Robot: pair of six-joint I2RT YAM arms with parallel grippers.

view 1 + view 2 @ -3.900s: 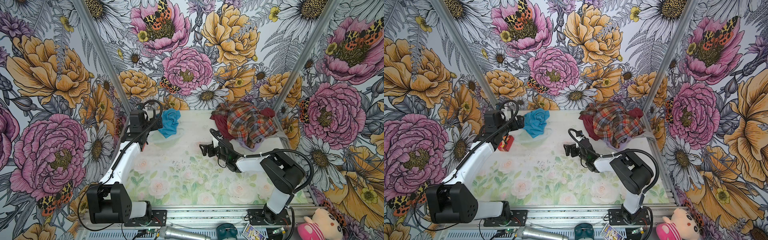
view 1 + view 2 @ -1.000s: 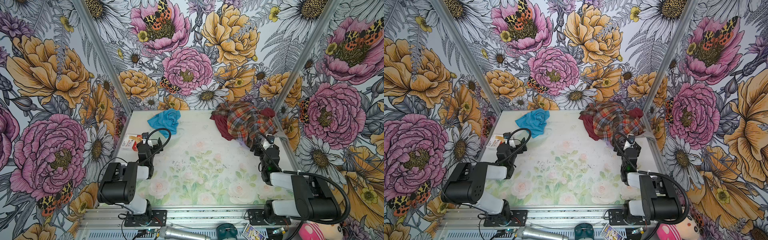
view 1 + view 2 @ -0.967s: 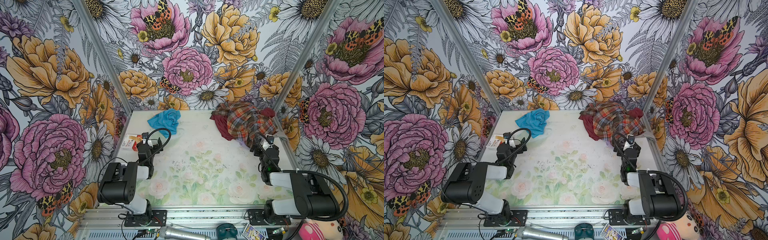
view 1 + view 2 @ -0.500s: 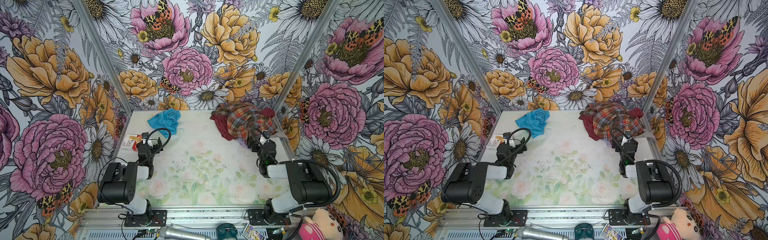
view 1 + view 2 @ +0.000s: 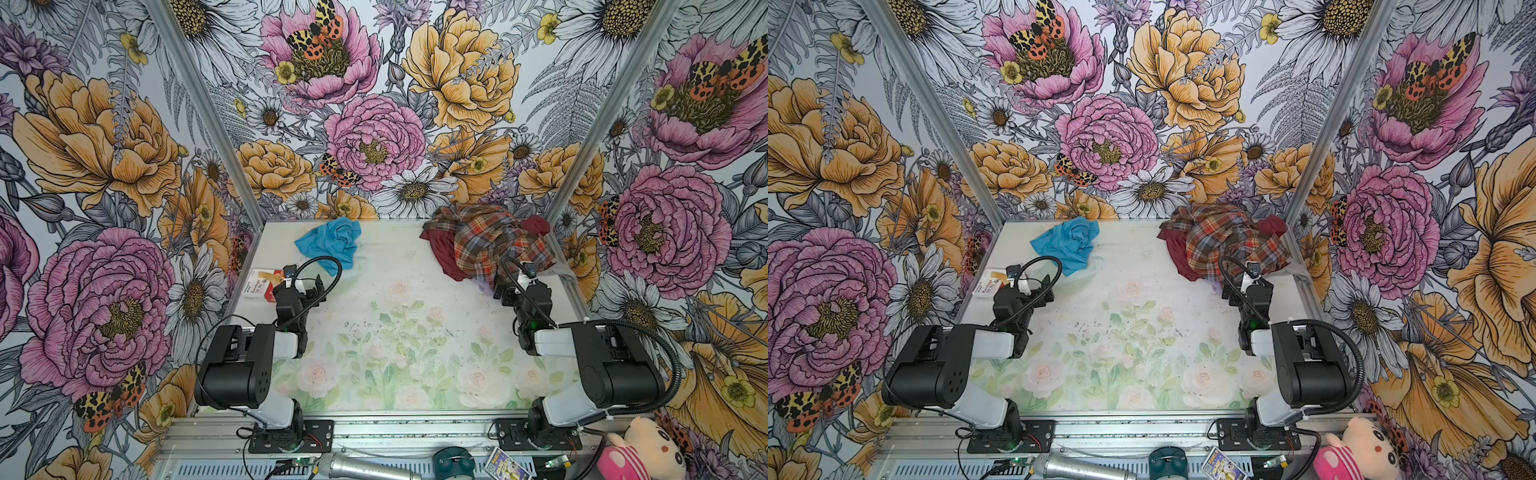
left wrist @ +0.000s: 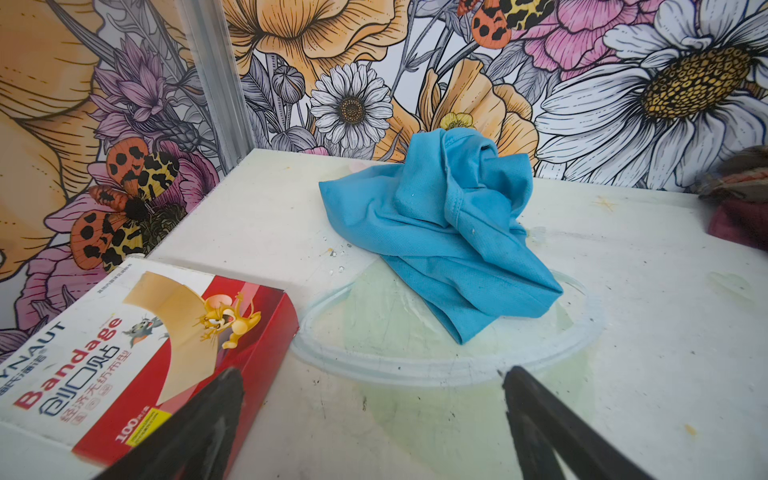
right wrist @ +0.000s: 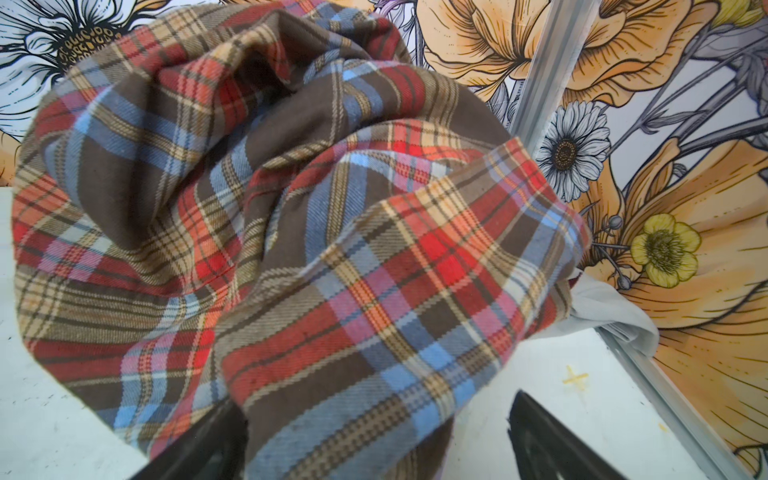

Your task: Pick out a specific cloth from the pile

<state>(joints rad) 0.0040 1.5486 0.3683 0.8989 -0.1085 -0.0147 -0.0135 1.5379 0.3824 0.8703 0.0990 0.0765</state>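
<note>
The cloth [image 5: 330,243] [image 5: 1067,245], plain turquoise-blue and crumpled, lies alone at the back left of the table, its tip resting on a clear round dish [image 6: 415,370]. In the left wrist view the cloth [image 6: 449,232] sits a little ahead of my left gripper [image 6: 372,374] [image 5: 305,284], which is open with nothing between its fingers. The pile [image 5: 490,245] [image 5: 1229,241] is at the back right: a plaid shirt [image 7: 291,208] over a maroon cloth [image 5: 440,245] and a pale lilac cloth [image 7: 611,311]. My right gripper [image 7: 372,403] [image 5: 517,286] is open at the pile's near edge, and the plaid hem hangs between its fingers.
A red and white bandage box [image 5: 262,284] [image 6: 137,345] lies beside my left gripper by the left wall. Aluminium posts [image 5: 582,137] and flowered walls close the table on three sides. A plush toy [image 5: 642,455] and a microphone [image 5: 365,471] lie in front of the table.
My right arm has folded back and its gripper has moved across to the pile's near edge. The left arm and the cloth have not moved over the last second.
</note>
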